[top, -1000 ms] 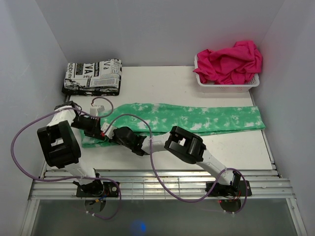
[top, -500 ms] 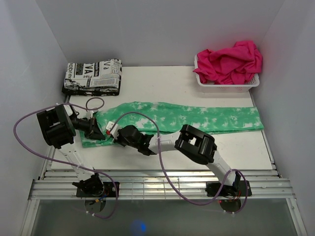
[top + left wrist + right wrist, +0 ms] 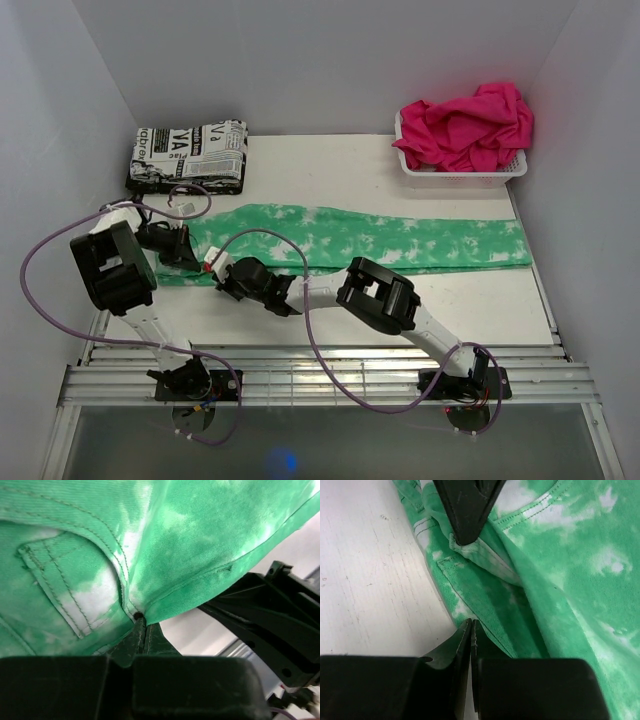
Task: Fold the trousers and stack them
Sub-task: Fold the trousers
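The mint-green trousers (image 3: pixel 380 238) with white blotches lie as one long band across the table, waist end at the left. My left gripper (image 3: pixel 188 255) is shut on that waist end; in the left wrist view its tips (image 3: pixel 140 622) pinch the cloth edge beside a pocket seam, and the trousers (image 3: pixel 200 545) rise off the table. My right gripper (image 3: pixel 213 272) sits just in front, close to the left one. Its tips (image 3: pixel 471 625) are shut together on nothing, at the edge of the trousers (image 3: pixel 560 570), with the left gripper's fingers (image 3: pixel 465 520) pinching a fold just beyond.
A folded black-and-white newsprint cloth (image 3: pixel 190 157) lies at the back left. A white basket (image 3: pixel 470 172) holding a hot-pink cloth (image 3: pixel 465 125) stands at the back right. White walls close in three sides; a metal rail (image 3: pixel 330 385) runs along the near edge.
My left gripper has moved a little left and back with the waist end, and the left end of the trousers now lies narrower. The left arm has swung back.
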### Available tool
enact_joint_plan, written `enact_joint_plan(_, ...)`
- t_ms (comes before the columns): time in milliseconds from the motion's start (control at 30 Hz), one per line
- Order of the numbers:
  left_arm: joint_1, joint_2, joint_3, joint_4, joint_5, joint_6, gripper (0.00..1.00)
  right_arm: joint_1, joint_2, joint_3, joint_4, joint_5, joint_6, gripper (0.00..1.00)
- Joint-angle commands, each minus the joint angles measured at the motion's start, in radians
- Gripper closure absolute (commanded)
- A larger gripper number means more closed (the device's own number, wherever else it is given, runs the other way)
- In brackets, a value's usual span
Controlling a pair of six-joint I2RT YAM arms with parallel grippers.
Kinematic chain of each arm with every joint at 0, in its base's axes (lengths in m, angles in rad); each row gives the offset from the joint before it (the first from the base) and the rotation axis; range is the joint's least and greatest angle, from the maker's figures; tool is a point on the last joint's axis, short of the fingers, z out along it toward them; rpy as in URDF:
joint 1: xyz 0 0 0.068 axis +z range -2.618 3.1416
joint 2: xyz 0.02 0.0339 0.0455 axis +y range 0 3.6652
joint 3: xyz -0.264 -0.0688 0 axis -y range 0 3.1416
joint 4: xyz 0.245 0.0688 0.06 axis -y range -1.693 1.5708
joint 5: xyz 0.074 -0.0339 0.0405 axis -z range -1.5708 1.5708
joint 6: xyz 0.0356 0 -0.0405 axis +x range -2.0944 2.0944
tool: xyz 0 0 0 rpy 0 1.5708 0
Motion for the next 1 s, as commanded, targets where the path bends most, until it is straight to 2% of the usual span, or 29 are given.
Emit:
enact_joint_plan(0, 0.005, -0.079, -0.047, 0.048, -0.107, 0.061, 1.00, -0.008, 0.025, 0.027, -0.039, 0.026, 0.028, 0.92)
enact_joint_plan(167, 0.010, -0.053, -0.129, 0.148, -0.241, 0.100, 1.00, -0.011, -0.080, -0.033, -0.039, -0.004, 0.005, 0.92)
enact_joint_plan(267, 0.032, -0.013, -0.162, 0.225, -0.296, 0.104, 1.00, -0.022, -0.221, -0.091, -0.120, -0.047, -0.033, 0.84)
enact_joint_plan(300, 0.041, 0.024, -0.159, 0.245, -0.293, 0.103, 1.00, -0.034, -0.269, -0.156, -0.144, -0.082, -0.048, 0.82)
enact_joint_plan(333, 0.054, 0.044, -0.150, 0.247, -0.286, 0.100, 1.00, -0.068, -0.380, -0.198, -0.187, -0.133, -0.065, 0.68)
enact_joint_plan(367, 0.059, 0.064, -0.137, 0.247, -0.273, 0.094, 1.00, -0.091, -0.441, -0.241, -0.213, -0.261, -0.077, 0.59)
enact_joint_plan(400, 0.061, 0.097, -0.116, 0.247, -0.267, 0.092, 0.98, -0.123, -0.546, -0.282, -0.244, -0.333, -0.103, 0.52)
enact_joint_plan(433, 0.067, 0.108, -0.105, 0.248, -0.266, 0.092, 0.97, -0.199, -0.587, -0.335, -0.337, -0.419, -0.116, 0.46)
enact_joint_plan(467, 0.065, 0.119, -0.094, 0.253, -0.266, 0.093, 0.97, -0.238, -0.617, -0.341, -0.403, -0.546, -0.130, 0.45)
enact_joint_plan(533, 0.067, 0.133, -0.065, 0.276, -0.272, 0.106, 0.95, -0.359, -0.662, -0.332, -0.552, -0.622, -0.206, 0.45)
enact_joint_plan(567, 0.065, 0.136, -0.055, 0.282, -0.273, 0.109, 0.94, -0.393, -0.668, -0.332, -0.686, -0.644, -0.243, 0.46)
enact_joint_plan(667, 0.064, 0.136, -0.019, 0.300, -0.293, 0.139, 0.92, -0.516, -0.674, -0.355, -0.839, -0.627, -0.398, 0.49)
enact_joint_plan(733, 0.062, 0.121, -0.024, 0.348, -0.337, 0.181, 0.92, -0.562, -0.673, -0.382, -0.861, -0.600, -0.473, 0.51)
enact_joint_plan(867, 0.061, 0.092, -0.033, 0.398, -0.394, 0.247, 0.91, -0.568, -0.650, -0.396, -0.936, -0.569, -0.704, 0.53)
enact_joint_plan(967, 0.061, 0.061, -0.067, 0.469, -0.425, 0.333, 0.87, -0.567, -0.624, -0.404, -0.982, -0.554, -0.792, 0.53)
